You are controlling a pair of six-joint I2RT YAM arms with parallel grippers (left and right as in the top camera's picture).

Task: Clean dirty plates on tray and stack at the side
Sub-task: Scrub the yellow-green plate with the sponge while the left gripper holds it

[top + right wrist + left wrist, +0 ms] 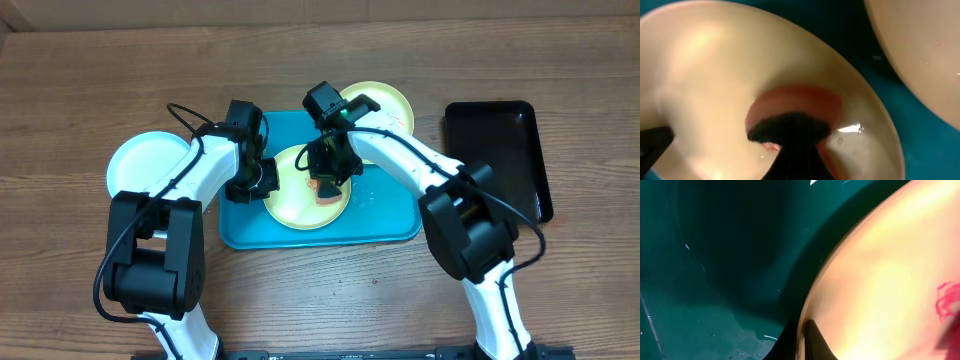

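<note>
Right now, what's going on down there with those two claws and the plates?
Left claw pinching rim of the yellow plate on the tray. Right claw pressing a sponge onto that plate. Nothing in the way.

Right gripper point(330, 178) covering plate point(290, 205) centre overhead. Pink sponge point(800, 102) blurring, half hiding under black finger point(790, 127). Left fingers point(816, 339) running off bottom edge. Second plate point(920, 55) getting cropped top-right.
</note>
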